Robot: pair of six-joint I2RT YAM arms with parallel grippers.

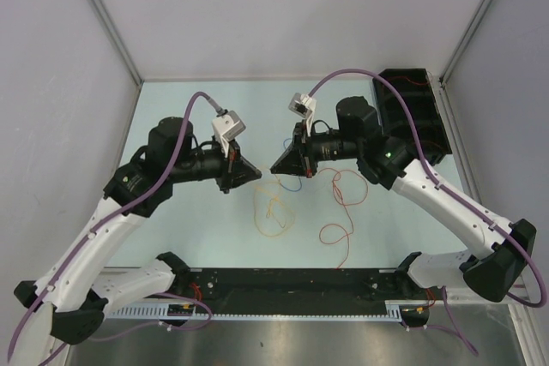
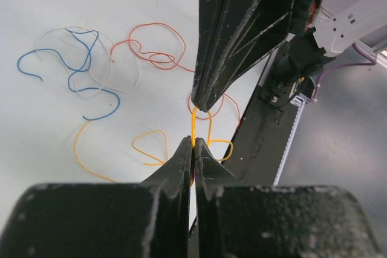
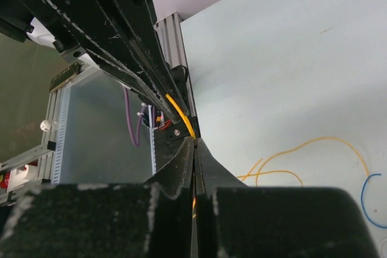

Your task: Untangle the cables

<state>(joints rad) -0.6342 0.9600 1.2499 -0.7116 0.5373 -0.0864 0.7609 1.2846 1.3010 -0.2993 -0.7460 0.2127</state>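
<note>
Cables: thin, limp, light and curly; red (image 2: 158,25) and blue (image 2: 117,102) lie loose mid-tabletop (image 1: 189,229), below the pincers.
Yellow (image 2: 193,126): short stretch held taut in the air between both pincers; the rest droops in loops to the tabletop.
Left pincer (image 2: 193,144): pinched tight on yellow.
Right pincer (image 2: 202,102): clamped on yellow too, tip close to the left one.
Handling: likely slips and snags easily; grip near an end, then draw apart gently.

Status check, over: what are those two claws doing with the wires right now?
Left gripper shut on yellow cable. Right gripper shut on same cable, tips close together. Red cable loops underneath; blue cable lies apart on table.
</note>
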